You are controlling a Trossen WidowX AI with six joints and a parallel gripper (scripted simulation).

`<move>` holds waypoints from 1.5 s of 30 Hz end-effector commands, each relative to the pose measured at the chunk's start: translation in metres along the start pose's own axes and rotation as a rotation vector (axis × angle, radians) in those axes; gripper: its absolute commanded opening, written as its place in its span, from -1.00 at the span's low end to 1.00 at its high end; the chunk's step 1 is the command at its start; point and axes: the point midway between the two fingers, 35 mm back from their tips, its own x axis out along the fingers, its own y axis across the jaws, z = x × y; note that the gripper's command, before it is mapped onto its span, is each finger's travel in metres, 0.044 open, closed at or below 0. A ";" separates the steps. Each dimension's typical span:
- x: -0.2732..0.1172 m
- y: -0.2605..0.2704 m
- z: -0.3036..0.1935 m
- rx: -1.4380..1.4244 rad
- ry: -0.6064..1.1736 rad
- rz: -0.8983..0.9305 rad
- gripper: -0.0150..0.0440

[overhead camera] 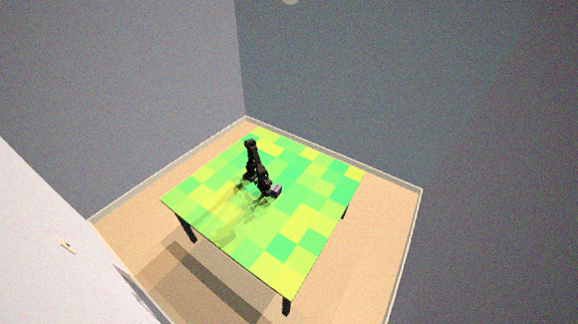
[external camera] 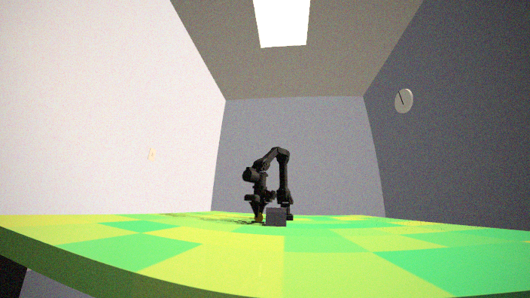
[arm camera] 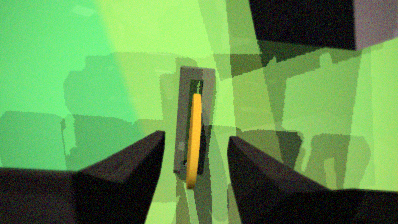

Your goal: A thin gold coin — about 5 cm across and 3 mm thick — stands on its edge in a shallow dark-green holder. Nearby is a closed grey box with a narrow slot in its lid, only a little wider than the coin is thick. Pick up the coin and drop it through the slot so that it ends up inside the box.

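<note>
The gold coin [arm camera: 196, 112] [external camera: 260, 217] stands on edge in the holder [arm camera: 184, 102], a narrow block with a dark slot. In the wrist view the coin runs up the picture, its face nearly side-on. My gripper [arm camera: 196, 141] [external camera: 257, 215] is open, pointing down, with one finger on each side of the coin and a gap on both sides. The fingers are low at the coin in the exterior view. The grey box [overhead camera: 276, 191] [external camera: 275, 217] [arm camera: 376, 22] stands close by, to the right in the wrist view. The coin is hidden in the top view; the slot is not discernible now.
The box is the nearest obstacle, beyond the right finger at the wrist view's upper right. The patchwork table [overhead camera: 312, 217] [external camera: 226, 263] carries the arm's base, behind the box in the exterior view. Shadows of the arm fall around the holder.
</note>
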 end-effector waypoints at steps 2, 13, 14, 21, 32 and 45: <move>0.009 0.001 0.000 0.002 0.002 0.006 0.05; 0.016 0.002 0.000 0.001 0.001 0.006 -0.39; 0.016 0.002 0.000 0.001 0.001 0.006 -0.48; 0.016 0.002 0.000 0.001 0.001 0.006 -0.49; -0.002 -0.001 -0.001 0.001 0.001 0.006 -0.49; -0.035 -0.003 -0.001 0.001 0.001 0.006 -0.49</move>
